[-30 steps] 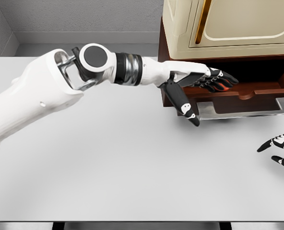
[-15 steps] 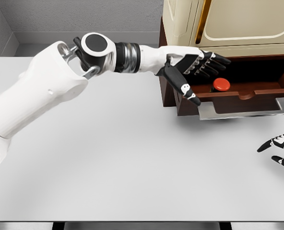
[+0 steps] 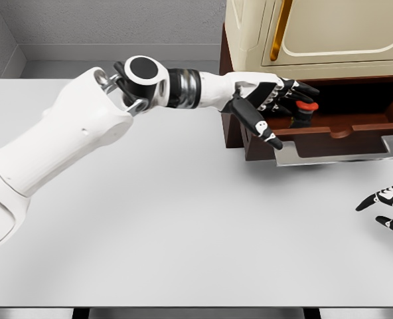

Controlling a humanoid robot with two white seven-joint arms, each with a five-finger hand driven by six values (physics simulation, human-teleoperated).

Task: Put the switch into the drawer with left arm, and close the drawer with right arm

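Observation:
The switch (image 3: 306, 106), a red button on a dark base, sits inside the open brown drawer (image 3: 356, 127) under the cream cabinet. My left hand (image 3: 284, 111) reaches over the drawer's left end with its fingers spread and holding nothing. Its fingertips (image 3: 296, 88) lie just left of the switch and hide part of it; I cannot tell whether they touch it. My right hand (image 3: 386, 210) rests low at the right edge of the table, fingers relaxed and empty, well in front of the drawer.
The cream cabinet (image 3: 316, 33) stands over the drawer at the back right. The drawer's pale metal front (image 3: 342, 150) juts out over the white table (image 3: 183, 226). A grey wall runs along the back.
The left hand has shifted near the switch, which still rests in the drawer, and its fingers have spread open. The left elbow has swung right. The right hand has not moved.

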